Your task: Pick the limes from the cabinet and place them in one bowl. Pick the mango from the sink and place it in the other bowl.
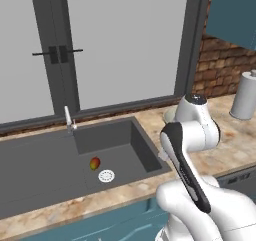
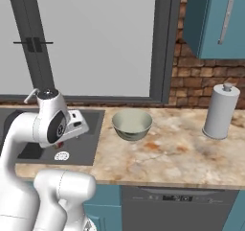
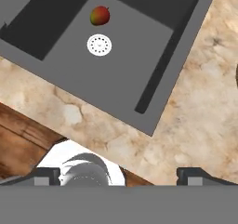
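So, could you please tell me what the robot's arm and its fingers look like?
The arm is glossy white, built of rounded, bulbous segments, with a black strip along one link and dark grey caps at the joints. The fingers are small, dark grey, blocky tips.

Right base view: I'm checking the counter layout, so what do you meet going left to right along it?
Sink → bowl → paper towel roll.
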Available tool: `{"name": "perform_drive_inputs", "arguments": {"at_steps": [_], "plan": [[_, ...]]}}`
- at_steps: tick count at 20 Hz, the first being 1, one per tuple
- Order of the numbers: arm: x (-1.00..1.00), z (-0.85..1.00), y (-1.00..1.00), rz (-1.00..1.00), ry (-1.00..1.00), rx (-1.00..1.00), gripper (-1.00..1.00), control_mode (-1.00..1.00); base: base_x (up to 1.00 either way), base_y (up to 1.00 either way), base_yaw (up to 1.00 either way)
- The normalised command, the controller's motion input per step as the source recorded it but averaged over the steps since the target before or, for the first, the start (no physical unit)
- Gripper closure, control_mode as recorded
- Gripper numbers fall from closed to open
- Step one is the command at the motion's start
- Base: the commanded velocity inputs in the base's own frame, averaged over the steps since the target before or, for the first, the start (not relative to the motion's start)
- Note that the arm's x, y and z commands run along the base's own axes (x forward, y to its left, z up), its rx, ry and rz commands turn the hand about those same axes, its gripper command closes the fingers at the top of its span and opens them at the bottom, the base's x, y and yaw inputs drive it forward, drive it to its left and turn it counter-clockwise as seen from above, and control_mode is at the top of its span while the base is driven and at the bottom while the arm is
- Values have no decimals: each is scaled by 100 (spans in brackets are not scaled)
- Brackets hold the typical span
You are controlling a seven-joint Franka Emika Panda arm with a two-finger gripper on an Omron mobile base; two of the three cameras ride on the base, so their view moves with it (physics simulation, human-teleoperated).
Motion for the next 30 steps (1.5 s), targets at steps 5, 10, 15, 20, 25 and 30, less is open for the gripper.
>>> {"name": "perform_drive_inputs", "arguments": {"at_steps": [5,10,15,20,25,30], "plan": [[43,-6,50,-13,-1,8,-100,-100,0,0,0],[24,-11,54,-13,1,13,-100,-100,0,0,0],[2,-9,28,-4,6,13,-100,-100,0,0,0],[0,-14,1,0,4,8,-100,-100,0,0,0],[1,-37,0,0,6,21,-100,-100,0,0,0],[26,-21,28,-8,0,10,-100,-100,0,0,0]]}}
